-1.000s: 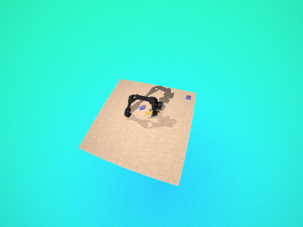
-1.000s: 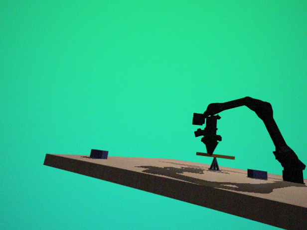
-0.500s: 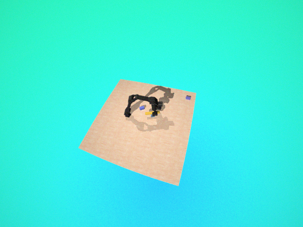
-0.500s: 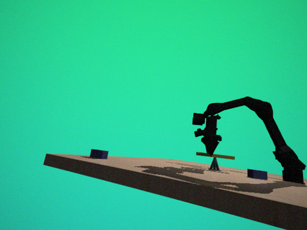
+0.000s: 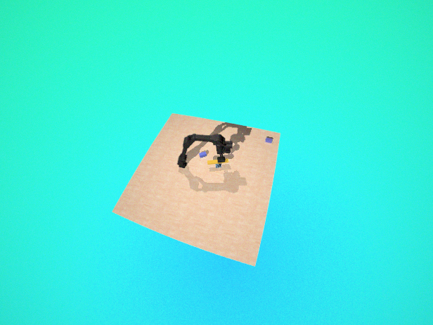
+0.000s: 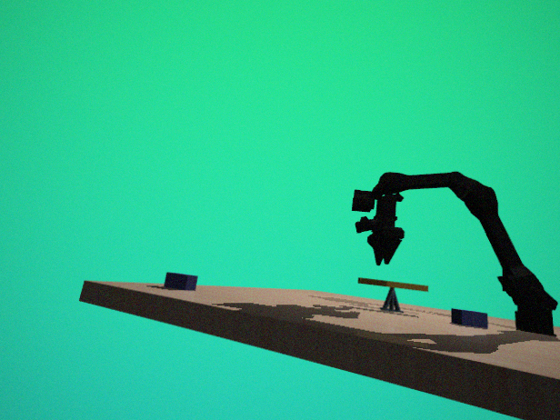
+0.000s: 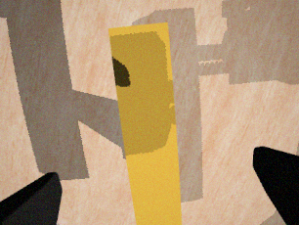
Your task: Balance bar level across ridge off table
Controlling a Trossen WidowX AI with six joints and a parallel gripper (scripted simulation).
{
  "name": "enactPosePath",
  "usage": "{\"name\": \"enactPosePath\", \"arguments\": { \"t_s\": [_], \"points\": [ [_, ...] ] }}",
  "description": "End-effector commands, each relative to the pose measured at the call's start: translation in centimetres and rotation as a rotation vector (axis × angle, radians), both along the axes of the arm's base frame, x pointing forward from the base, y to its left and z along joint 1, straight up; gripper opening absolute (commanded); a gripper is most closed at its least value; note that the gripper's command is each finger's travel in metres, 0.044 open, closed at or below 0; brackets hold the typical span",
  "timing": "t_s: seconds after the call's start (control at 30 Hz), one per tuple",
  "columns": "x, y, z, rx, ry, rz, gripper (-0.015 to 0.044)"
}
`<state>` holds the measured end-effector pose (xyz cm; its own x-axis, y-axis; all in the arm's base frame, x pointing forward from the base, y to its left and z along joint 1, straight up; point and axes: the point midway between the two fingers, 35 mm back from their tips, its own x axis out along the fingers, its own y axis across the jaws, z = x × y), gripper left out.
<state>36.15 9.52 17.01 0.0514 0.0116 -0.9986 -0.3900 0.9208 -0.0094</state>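
Observation:
The yellow bar lies across the top of the small dark ridge. In the exterior view it rests near level, both ends clear of the table. My gripper hangs open and empty a short way above the bar's middle. In the wrist view its two dark fingers stand wide at the lower corners, one on each side of the bar, apart from it.
Two blue blocks lie on the table: one near the arm's base, one at a far corner. The arm's base stands some way from the ridge.

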Motion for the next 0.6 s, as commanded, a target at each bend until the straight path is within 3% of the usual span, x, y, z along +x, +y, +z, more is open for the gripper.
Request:
{"name": "enactPosePath", "arguments": {
  "t_s": [0.0, 0.57],
  "points": [
    [-0.5, -0.12, 4.41, 0.01, -0.035, 0.0, 0.044],
    [-0.55, -0.13, 4.6, 0.01, -0.036, 0.0, 0.044]
  ]
}}
